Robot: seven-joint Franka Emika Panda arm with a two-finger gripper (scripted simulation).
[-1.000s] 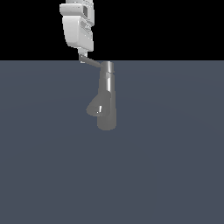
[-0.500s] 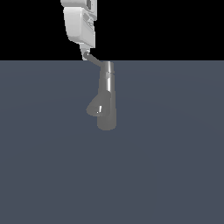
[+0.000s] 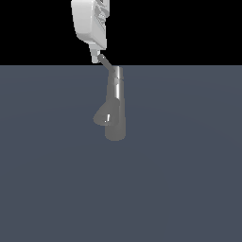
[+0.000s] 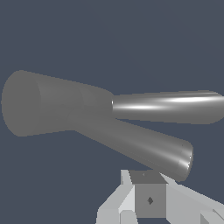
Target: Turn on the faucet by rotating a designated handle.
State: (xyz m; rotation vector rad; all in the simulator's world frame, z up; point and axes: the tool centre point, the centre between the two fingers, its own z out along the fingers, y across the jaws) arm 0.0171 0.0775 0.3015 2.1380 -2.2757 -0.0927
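Note:
The faucet [image 3: 116,106] is a shiny grey upright cylinder with a fat stubby spout [image 3: 102,116] low on the exterior view's left. Its handle [image 3: 108,64], a thin rod, slants up from the top cap toward the exterior view's left. My white gripper [image 3: 96,53] hangs above, shut and holding nothing. Its fingertips press against the rod's free end from the side. In the wrist view the faucet [image 4: 52,104] spreads across the picture. The handle [image 4: 140,146] reaches toward my gripper [image 4: 148,179], its flat end lying right beside the fingers, not between them.
The faucet stands on a flat dark blue-grey surface [image 3: 179,179] that fills the lower part of the exterior view. Above it there is only black background.
My gripper has shifted up and toward the exterior view's right. The handle has swung with it, from nearly level to slanting steeply upward.

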